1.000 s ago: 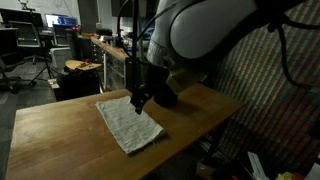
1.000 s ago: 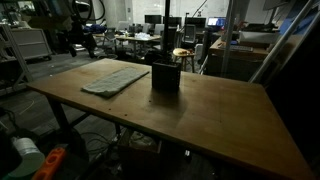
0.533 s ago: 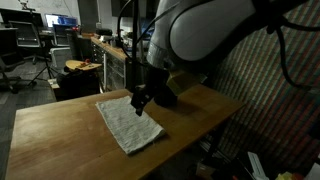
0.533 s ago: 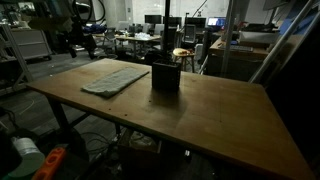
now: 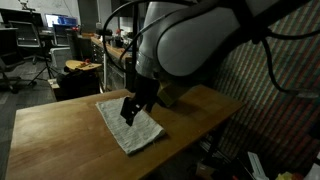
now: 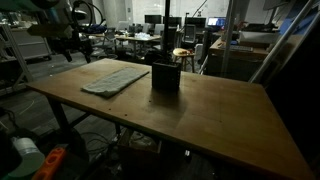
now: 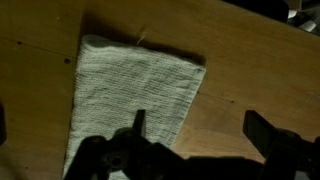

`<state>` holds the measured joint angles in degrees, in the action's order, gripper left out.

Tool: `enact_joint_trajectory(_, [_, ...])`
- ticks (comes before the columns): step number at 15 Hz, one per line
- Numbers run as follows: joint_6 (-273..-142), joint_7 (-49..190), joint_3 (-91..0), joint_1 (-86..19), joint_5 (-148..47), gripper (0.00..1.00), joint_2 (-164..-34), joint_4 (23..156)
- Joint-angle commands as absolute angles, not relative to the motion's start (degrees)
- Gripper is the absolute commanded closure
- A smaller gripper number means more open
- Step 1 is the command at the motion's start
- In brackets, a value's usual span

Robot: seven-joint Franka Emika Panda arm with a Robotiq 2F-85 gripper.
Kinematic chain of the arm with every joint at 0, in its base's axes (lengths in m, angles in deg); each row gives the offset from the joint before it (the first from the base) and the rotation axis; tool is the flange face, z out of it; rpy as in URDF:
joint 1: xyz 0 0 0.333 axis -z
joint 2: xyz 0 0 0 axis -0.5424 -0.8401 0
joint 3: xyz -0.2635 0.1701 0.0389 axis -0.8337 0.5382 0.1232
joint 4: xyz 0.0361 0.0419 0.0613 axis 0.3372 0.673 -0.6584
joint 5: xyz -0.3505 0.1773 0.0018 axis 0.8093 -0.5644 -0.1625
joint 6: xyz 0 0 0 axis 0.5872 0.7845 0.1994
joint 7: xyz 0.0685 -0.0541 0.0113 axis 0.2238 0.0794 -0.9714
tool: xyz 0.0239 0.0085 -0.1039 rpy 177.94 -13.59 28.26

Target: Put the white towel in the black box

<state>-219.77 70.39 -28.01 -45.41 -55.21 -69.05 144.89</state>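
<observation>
The white woven towel (image 5: 132, 128) lies flat and spread open on the light wooden table (image 5: 50, 135). It is not yet in the black square box (image 6: 165, 76), which stands upright just beside the towel at about its 3 o'clock in an exterior view. The dark two-fingered gripper (image 5: 128, 112) hangs well above the cloth. In the wrist view its jaws are released and spread wide, one finger (image 7: 137, 125) over the weave and the other over bare wood toward 4 o'clock, so the towel's long edge runs between them. That straddle suits pinching the edge rather than the middle. The tips do not touch the fabric yet; they are well clear of it. The step in hand looks like the approach to the grasp, with the lift and carry to the box not yet done.
</observation>
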Motion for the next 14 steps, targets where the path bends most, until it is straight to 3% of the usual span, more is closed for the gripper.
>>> enact_joint_trajectory(1, [-225.2, 68.8, -27.8, -46.3, -54.9, 0.0, -75.3, 140.3])
enact_joint_trajectory(14, [-231.1, 62.5, -30.8, -43.7, -48.0, 0.0, -97.9, 118.5])
